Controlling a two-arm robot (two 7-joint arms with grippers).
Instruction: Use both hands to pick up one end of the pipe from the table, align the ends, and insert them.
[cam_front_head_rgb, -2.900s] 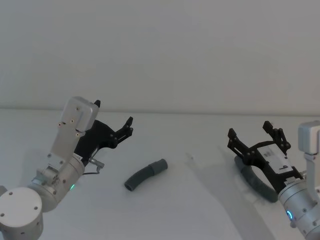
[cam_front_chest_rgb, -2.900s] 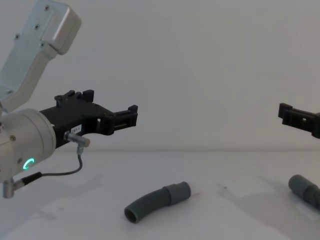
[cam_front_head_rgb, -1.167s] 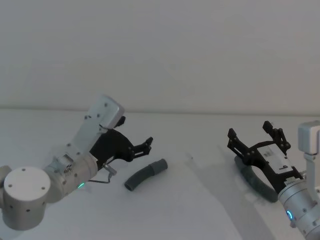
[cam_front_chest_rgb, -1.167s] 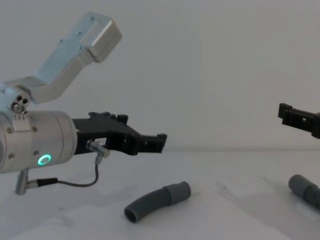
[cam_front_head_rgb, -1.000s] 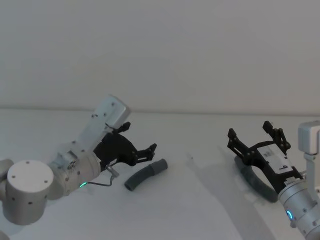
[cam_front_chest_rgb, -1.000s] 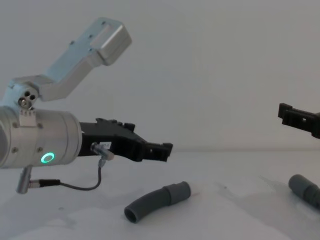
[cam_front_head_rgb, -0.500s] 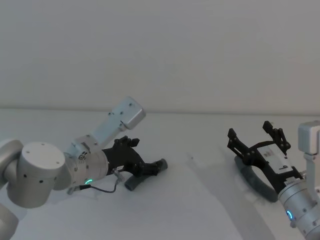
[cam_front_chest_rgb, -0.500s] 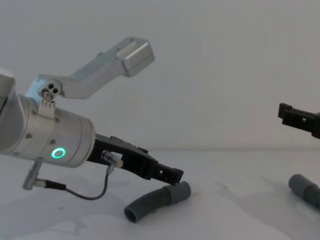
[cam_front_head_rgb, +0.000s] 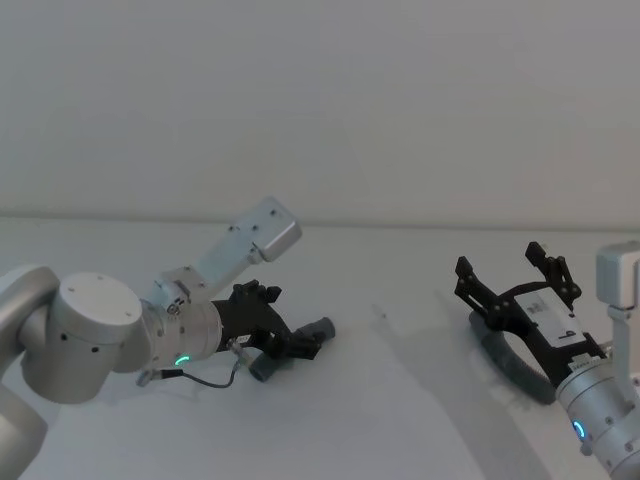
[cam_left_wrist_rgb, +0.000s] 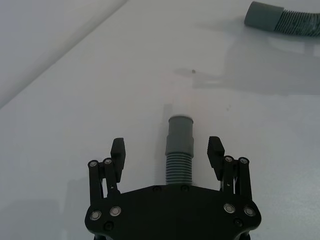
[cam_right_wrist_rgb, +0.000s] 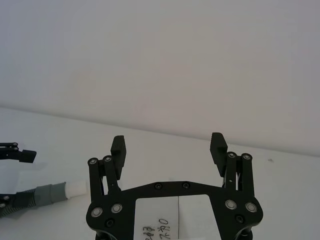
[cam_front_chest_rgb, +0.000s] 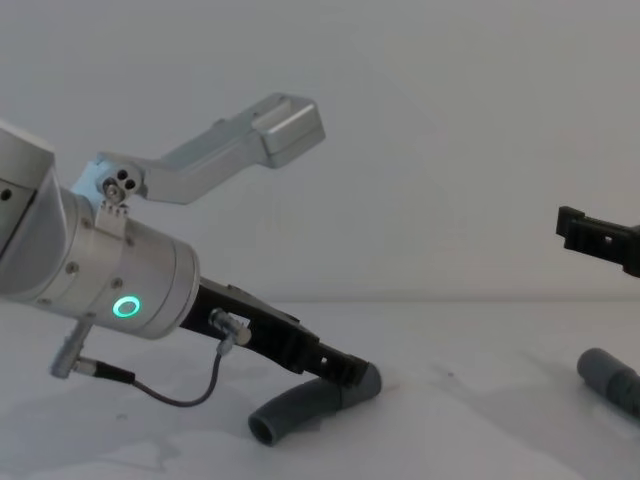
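The curved grey pipe piece (cam_front_head_rgb: 322, 328) lies on the white table (cam_front_head_rgb: 400, 430), left of centre. My left gripper (cam_front_head_rgb: 298, 343) is down at it, open, one finger on each side of its ribbed body just behind the collar (cam_left_wrist_rgb: 180, 131); gaps show between the fingers (cam_left_wrist_rgb: 118, 150) and the pipe. In the chest view the gripper (cam_front_chest_rgb: 343, 367) covers the piece's middle, and the open mouth (cam_front_chest_rgb: 264, 430) faces me. The other piece (cam_front_head_rgb: 515, 368) lies on the right, under my right gripper (cam_front_head_rgb: 512, 272), which hangs open above it. In the right wrist view the left piece's white tip (cam_right_wrist_rgb: 76, 188) shows.
A plain pale wall rises behind the table. The white surface between the two pipe pieces (cam_front_head_rgb: 410, 350) is bare. The left arm's thick silver body (cam_front_chest_rgb: 90, 270) with its green ring and a loose cable (cam_front_chest_rgb: 170, 395) sits low over the table's left side.
The left arm has swung down and to the right, lowering its open gripper from above the table to straddle the left pipe piece. The right arm and both pipe pieces have stayed put.
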